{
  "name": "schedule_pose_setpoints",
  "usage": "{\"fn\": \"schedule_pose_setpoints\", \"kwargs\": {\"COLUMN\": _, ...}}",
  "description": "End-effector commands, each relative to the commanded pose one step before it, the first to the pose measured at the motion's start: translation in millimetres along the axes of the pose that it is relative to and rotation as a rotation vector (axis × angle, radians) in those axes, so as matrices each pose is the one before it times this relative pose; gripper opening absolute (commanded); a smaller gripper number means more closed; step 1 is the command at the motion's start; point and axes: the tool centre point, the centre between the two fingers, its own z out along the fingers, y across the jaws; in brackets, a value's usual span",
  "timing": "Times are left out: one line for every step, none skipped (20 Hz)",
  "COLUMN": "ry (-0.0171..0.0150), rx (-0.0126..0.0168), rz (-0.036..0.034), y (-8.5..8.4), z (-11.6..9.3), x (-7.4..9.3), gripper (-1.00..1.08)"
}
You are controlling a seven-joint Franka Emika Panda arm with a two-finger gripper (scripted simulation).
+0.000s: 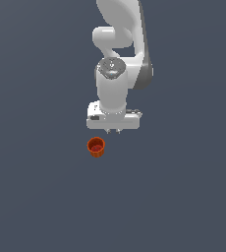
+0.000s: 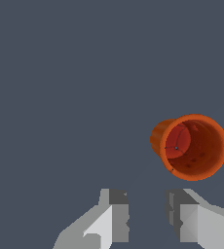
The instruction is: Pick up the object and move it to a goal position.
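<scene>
Orange-red and ribbed, the cup (image 1: 96, 146) sits on the flat slate-grey floor (image 1: 36, 197), its mouth turned up toward the exterior camera so the darker red inside shows. It lies just beside the gripper (image 1: 112, 131), a little toward the exterior view's left of it and nearer the lower edge of that picture, apart from it and not between the fingers. The white arm (image 1: 120, 29) reaches down from the upper edge of the exterior view, its wrist pointing downward and the gripper's broad white body spanning wider than the cup. Only the short light grey tips of the fingers poke out beneath that body there. In the wrist view the cup (image 2: 192, 147) appears with its wide rim facing the camera and its narrower base behind, tapering away; the two grey finger pads (image 2: 118, 216) stand parted with bare floor (image 2: 60, 73) showing in the gap. Nothing is gripped: the gripper (image 2: 147, 216) is released, its jaws spread and empty, and the cup stays off to one side of the gap rather than in line with it.
</scene>
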Motion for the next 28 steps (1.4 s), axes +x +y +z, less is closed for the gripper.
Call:
{"fn": "schedule_pose_setpoints", "kwargs": {"ry": 0.00272, "rx": 0.00006, "rz": -0.0162, "y": 1.35, "z": 1.43, "x": -0.13, "gripper": -0.12}}
{"fn": "schedule_pose_setpoints", "kwargs": {"ry": 0.00168, "rx": 0.00002, "rz": -0.00903, "y": 0.7, "z": 0.78, "x": -0.03, "gripper": -0.12}}
{"fn": "schedule_pose_setpoints", "kwargs": {"ry": 0.00185, "rx": 0.00001, "rz": -0.01012, "y": 0.78, "z": 0.86, "x": -0.06, "gripper": -0.12}}
{"fn": "schedule_pose_setpoints", "kwargs": {"ry": 0.00204, "rx": 0.0, "rz": -0.01127, "y": 0.85, "z": 0.94, "x": -0.09, "gripper": -0.12}}
{"fn": "schedule_pose_setpoints", "kwargs": {"ry": 0.00226, "rx": -0.00003, "rz": -0.01238, "y": 0.94, "z": 1.04, "x": -0.11, "gripper": -0.12}}
{"fn": "schedule_pose_setpoints", "kwargs": {"ry": 0.00247, "rx": -0.00006, "rz": -0.01353, "y": 1.01, "z": 1.13, "x": -0.14, "gripper": -0.12}}
{"fn": "schedule_pose_setpoints", "kwargs": {"ry": 0.00269, "rx": -0.0001, "rz": -0.01471, "y": 1.09, "z": 1.22, "x": -0.18, "gripper": -0.12}}
{"fn": "schedule_pose_setpoints", "kwargs": {"ry": 0.0029, "rx": -0.00015, "rz": -0.0159, "y": 1.17, "z": 1.31, "x": -0.23, "gripper": -0.12}}
{"fn": "schedule_pose_setpoints", "kwargs": {"ry": 0.00313, "rx": -0.0002, "rz": -0.0171, "y": 1.24, "z": 1.4, "x": -0.27, "gripper": -0.12}}
{"fn": "schedule_pose_setpoints", "kwargs": {"ry": 0.00334, "rx": -0.00027, "rz": -0.0183, "y": 1.32, "z": 1.49, "x": -0.33, "gripper": -0.12}}
{"fn": "schedule_pose_setpoints", "kwargs": {"ry": 0.00357, "rx": -0.00035, "rz": -0.01952, "y": 1.38, "z": 1.57, "x": -0.39, "gripper": -0.12}}
{"fn": "schedule_pose_setpoints", "kwargs": {"ry": 0.00378, "rx": -0.00044, "rz": -0.02071, "y": 1.45, "z": 1.66, "x": -0.47, "gripper": -0.12}}
{"fn": "schedule_pose_setpoints", "kwargs": {"ry": 0.00401, "rx": -0.00054, "rz": -0.02194, "y": 1.49, "z": 1.74, "x": -0.54, "gripper": -0.12}}
{"fn": "schedule_pose_setpoints", "kwargs": {"ry": 0.00422, "rx": -0.00066, "rz": -0.02314, "y": 1.55, "z": 1.82, "x": -0.63, "gripper": -0.12}}
{"fn": "schedule_pose_setpoints", "kwargs": {"ry": 0.00432, "rx": -0.00076, "rz": -0.02371, "y": 1.55, "z": 1.84, "x": -0.7, "gripper": -0.12}}
{"fn": "schedule_pose_setpoints", "kwargs": {"ry": 0.00431, "rx": -0.00085, "rz": -0.02373, "y": 1.51, "z": 1.82, "x": -0.76, "gripper": -0.12}}
{"fn": "schedule_pose_setpoints", "kwargs": {"ry": 0.00431, "rx": -0.00095, "rz": -0.02373, "y": 1.47, "z": 1.8, "x": -0.82, "gripper": -0.12}}
{"fn": "schedule_pose_setpoints", "kwargs": {"ry": 0.0043, "rx": -0.00104, "rz": -0.02374, "y": 1.43, "z": 1.78, "x": -0.87, "gripper": -0.12}}
{"fn": "schedule_pose_setpoints", "kwargs": {"ry": 0.00429, "rx": -0.00113, "rz": -0.02376, "y": 1.38, "z": 1.76, "x": -0.92, "gripper": -0.12}}
{"fn": "schedule_pose_setpoints", "kwargs": {"ry": 0.00427, "rx": -0.00122, "rz": -0.02377, "y": 1.33, "z": 1.74, "x": -0.97, "gripper": -0.12}}
{"fn": "schedule_pose_setpoints", "kwargs": {"ry": 0.00426, "rx": -0.00132, "rz": -0.02376, "y": 1.29, "z": 1.72, "x": -1.02, "gripper": -0.12}}
{"fn": "schedule_pose_setpoints", "kwargs": {"ry": 0.00424, "rx": -0.00141, "rz": -0.02378, "y": 1.24, "z": 1.7, "x": -1.06, "gripper": -0.12}}
{"fn": "schedule_pose_setpoints", "kwargs": {"ry": 0.00423, "rx": -0.0015, "rz": -0.02379, "y": 1.19, "z": 1.68, "x": -1.11, "gripper": -0.12}}
{"fn": "schedule_pose_setpoints", "kwargs": {"ry": 0.00421, "rx": -0.00159, "rz": -0.0238, "y": 1.13, "z": 1.65, "x": -1.15, "gripper": -0.12}}
{"fn": "schedule_pose_setpoints", "kwargs": {"ry": 0.00419, "rx": -0.00169, "rz": -0.0238, "y": 1.08, "z": 1.63, "x": -1.19, "gripper": -0.12}}
{"fn": "schedule_pose_setpoints", "kwargs": {"ry": 0.00416, "rx": -0.00178, "rz": -0.02381, "y": 1.03, "z": 1.61, "x": -1.22, "gripper": -0.12}}
{"fn": "schedule_pose_setpoints", "kwargs": {"ry": 0.00414, "rx": -0.00187, "rz": -0.02382, "y": 0.97, "z": 1.59, "x": -1.26, "gripper": -0.12}}
{"fn": "schedule_pose_setpoints", "kwargs": {"ry": 0.00411, "rx": -0.00197, "rz": -0.02383, "y": 0.91, "z": 1.56, "x": -1.29, "gripper": -0.12}}
